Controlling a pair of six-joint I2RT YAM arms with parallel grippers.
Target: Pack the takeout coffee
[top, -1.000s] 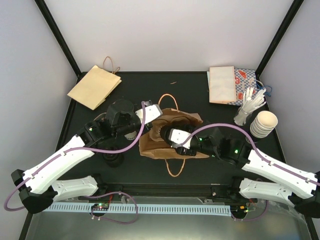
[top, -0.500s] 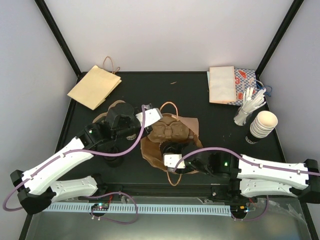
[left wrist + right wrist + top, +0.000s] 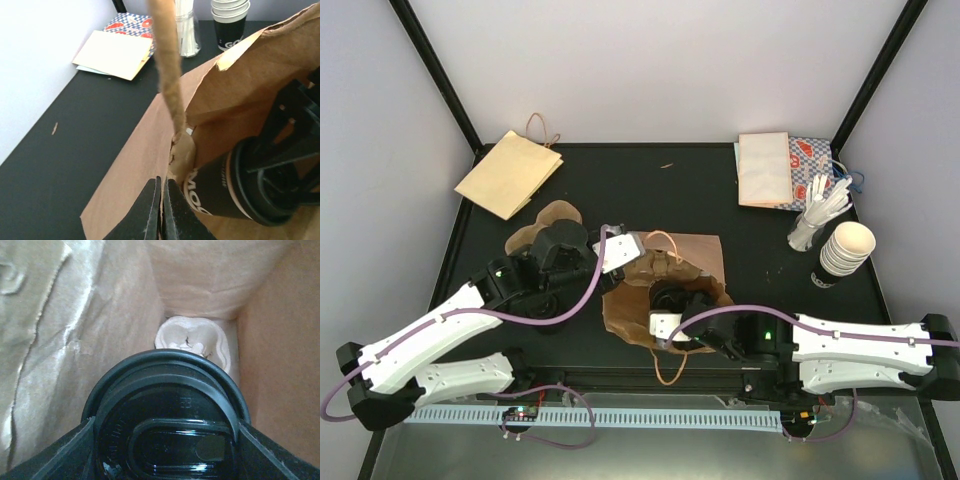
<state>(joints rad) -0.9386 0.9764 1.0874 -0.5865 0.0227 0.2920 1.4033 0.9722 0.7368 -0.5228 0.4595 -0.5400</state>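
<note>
The takeout coffee (image 3: 165, 390), a cup with a black lid, a dark sleeve and white print (image 3: 220, 195), sits inside the mouth of the brown paper bag (image 3: 705, 255). My right gripper (image 3: 165, 437) is shut on it, one finger on each side of the lid, seen from above (image 3: 670, 305). A pale moulded carrier (image 3: 192, 340) lies at the bag's bottom beyond the cup. My left gripper (image 3: 161, 187) is shut on the bag's rim (image 3: 135, 165) just under its twisted handle (image 3: 167, 65), holding the mouth open (image 3: 635, 262).
A stack of cups (image 3: 845, 250) and a jar of white cutlery (image 3: 815, 215) stand at the right. Flat paper packets (image 3: 765, 168) lie at the back right, a flat brown bag (image 3: 508, 172) at the back left. Brown cardboard (image 3: 552, 214) shows behind the left arm.
My right arm has pulled back toward the near edge and moved down, bringing the cup into the bag's mouth. My left gripper has kept its hold on the rim while shifting slightly.
</note>
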